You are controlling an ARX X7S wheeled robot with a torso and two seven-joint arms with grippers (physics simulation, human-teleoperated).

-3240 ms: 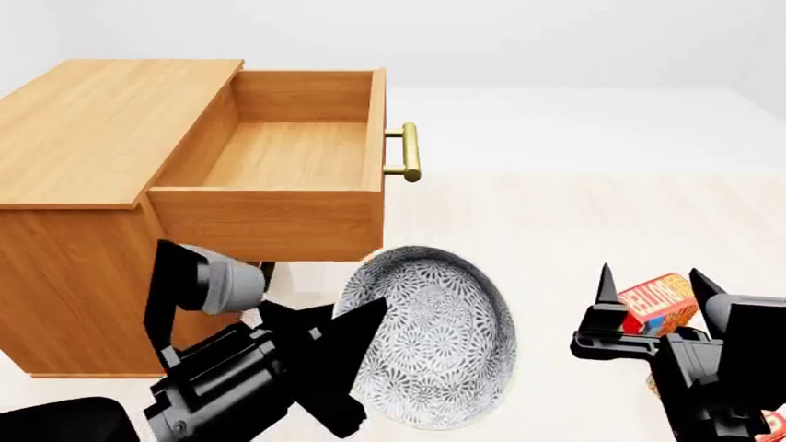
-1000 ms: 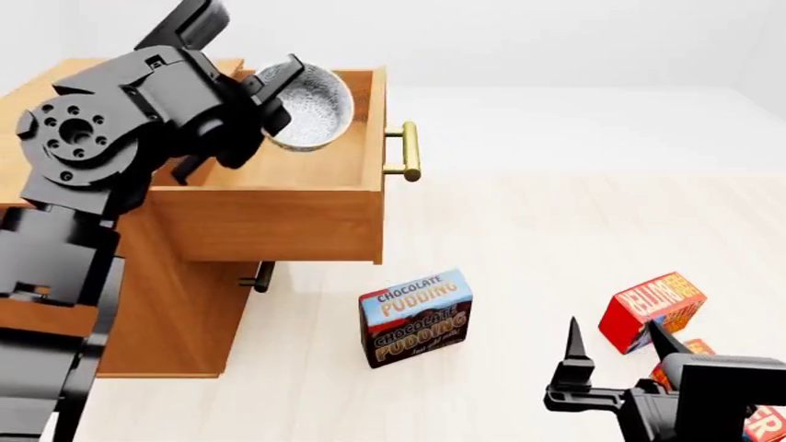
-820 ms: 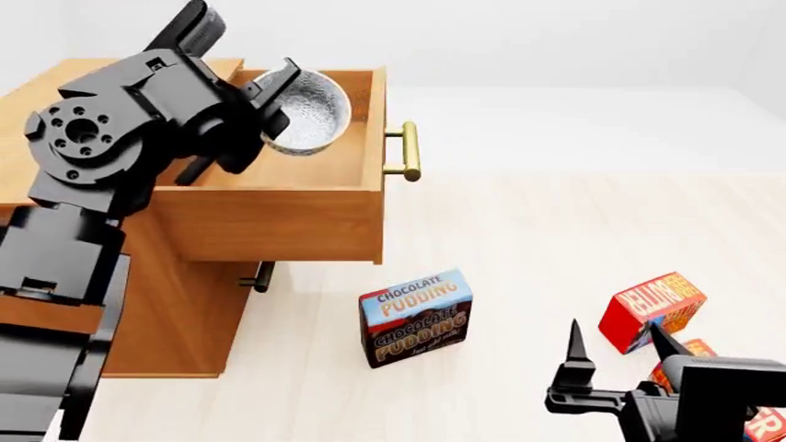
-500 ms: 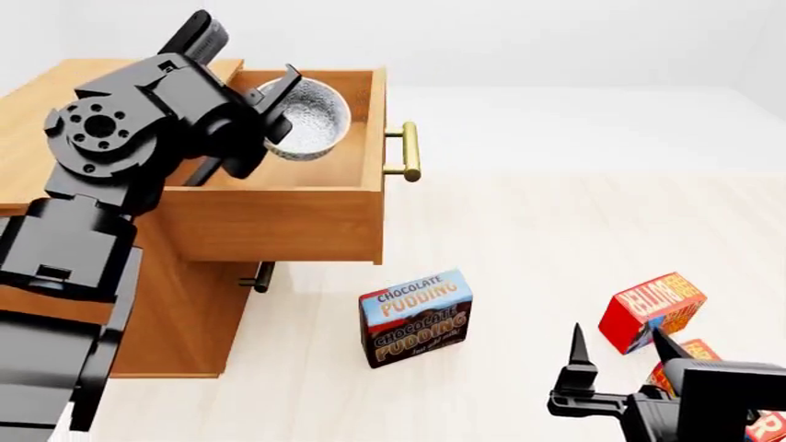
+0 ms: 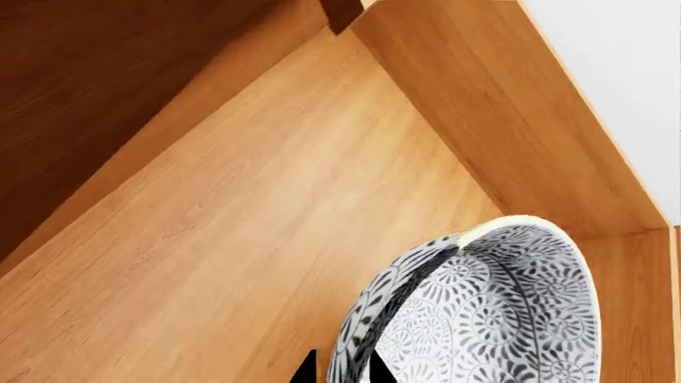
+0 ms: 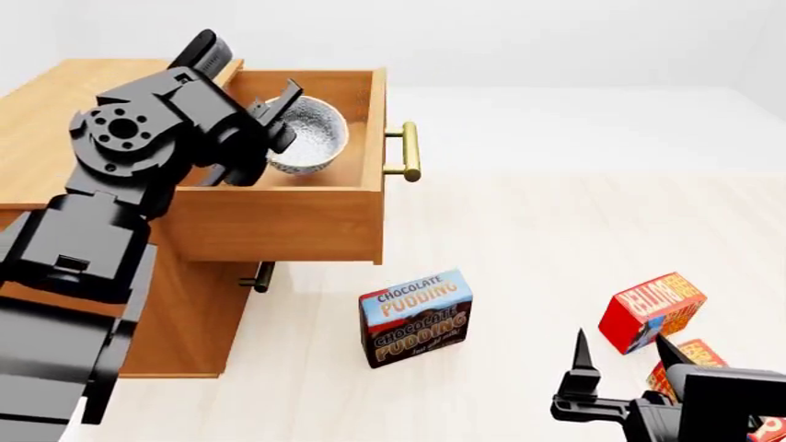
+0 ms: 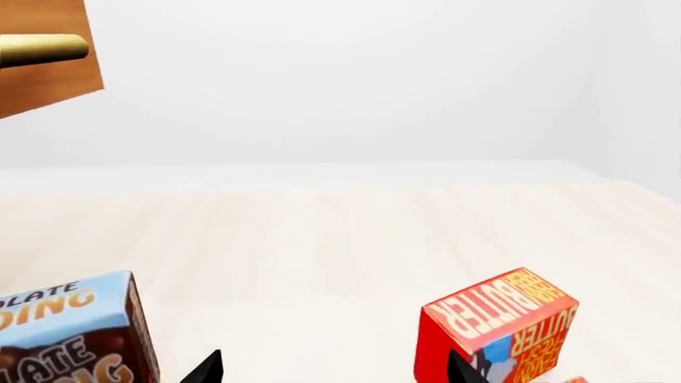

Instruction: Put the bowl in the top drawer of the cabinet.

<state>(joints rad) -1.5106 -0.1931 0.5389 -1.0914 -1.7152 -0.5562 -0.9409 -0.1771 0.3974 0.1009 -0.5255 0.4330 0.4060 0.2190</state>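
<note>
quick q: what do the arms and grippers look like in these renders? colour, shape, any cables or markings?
Both arms are matte black and blocky. The left arm has chunky angular links and a round joint cap ringed with small bolt holes. The left gripper and right gripper end in thin, pointed black fingers like spikes. No cables, logos or markings show.

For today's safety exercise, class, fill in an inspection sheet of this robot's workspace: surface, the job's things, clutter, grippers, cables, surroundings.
Surface: pale wood-look floor, bare between the boxes.
Job's things: small white bowl with grey-blue floral pattern, tilted, inside the open top drawer of the light-brown wooden cabinet.
Clutter: chocolate pudding box; red butter box; another red box, partly hidden, behind the right gripper.
Grippers: left gripper shut on the bowl's rim; right gripper open, holding nothing, low over the floor.
Cables: nothing seen.
Surroundings: plain white walls.
</note>
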